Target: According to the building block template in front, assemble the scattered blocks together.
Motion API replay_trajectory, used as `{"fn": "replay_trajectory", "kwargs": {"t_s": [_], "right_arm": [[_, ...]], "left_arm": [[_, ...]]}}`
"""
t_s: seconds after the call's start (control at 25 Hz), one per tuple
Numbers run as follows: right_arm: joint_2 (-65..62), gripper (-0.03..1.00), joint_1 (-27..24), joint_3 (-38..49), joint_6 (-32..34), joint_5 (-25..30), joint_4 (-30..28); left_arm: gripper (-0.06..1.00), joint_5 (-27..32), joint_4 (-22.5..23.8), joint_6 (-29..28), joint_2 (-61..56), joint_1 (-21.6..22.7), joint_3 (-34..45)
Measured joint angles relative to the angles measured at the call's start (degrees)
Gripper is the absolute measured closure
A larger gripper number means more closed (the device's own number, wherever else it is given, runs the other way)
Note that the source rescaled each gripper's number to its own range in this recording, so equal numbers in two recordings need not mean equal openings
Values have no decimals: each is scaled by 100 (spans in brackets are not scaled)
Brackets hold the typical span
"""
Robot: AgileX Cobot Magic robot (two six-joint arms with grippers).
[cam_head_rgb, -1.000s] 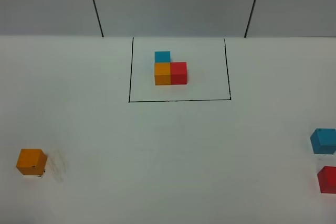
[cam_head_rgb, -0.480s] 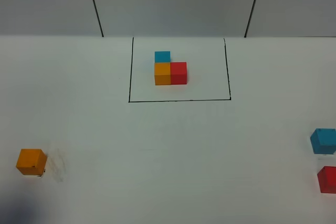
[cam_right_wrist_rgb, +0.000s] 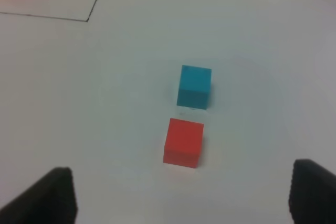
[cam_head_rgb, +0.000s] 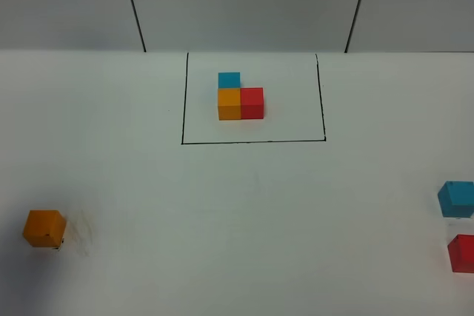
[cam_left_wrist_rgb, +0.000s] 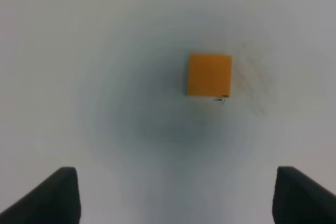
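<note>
The template (cam_head_rgb: 240,98) is sitting on the white desk (cam_head_rgb: 244,205), inside a black outline (cam_head_rgb: 252,141) drawn towards the far side. Within it, an orange cube and a red cube are touching side by side, with the red one on the right. A blue cube is sitting directly behind the orange one and touching it, so the three are making an L.

The loose cubes are lying well apart from the template, on the near part of the desk. The orange cube (cam_head_rgb: 44,228) is resting alone near the left edge of the high view, with a faint grey smudge on the desk just beside it. The blue cube (cam_head_rgb: 456,199) and the red cube (cam_head_rgb: 462,252) are sitting near each other at the right edge, not touching, with the red one nearer the camera and partly cut off by the frame.

The left tool (cam_left_wrist_rgb: 184,195) is hanging above the orange cube with its fingers (cam_left_wrist_rgb: 63,195) spread wide apart and gripping nothing. It is casting a soft shadow on the desk around the cube. The right tool (cam_right_wrist_rgb: 184,195) is hovering over the blue and red pair, with its fingers likewise standing far apart and holding nothing. Neither tool is showing in the high view.
</note>
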Motion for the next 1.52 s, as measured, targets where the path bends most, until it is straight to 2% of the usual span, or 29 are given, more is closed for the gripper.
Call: {"fn": "replay_trajectory", "kwargs": {"t_s": [0.36,0.52,0.64,1.52], "right_arm": [[0,29,0,0,0,0,0],[0,29,0,0,0,0,0],[0,29,0,0,0,0,0],[0,29,0,0,0,0,0]], "left_arm": [[30,-532,-30,32,1312,0,-4],[30,-734,-417,331,1727,0,-4],[30,-909,-536,515,1933,0,-4],[30,-1531,-616,583,3099,0,-4]]}}
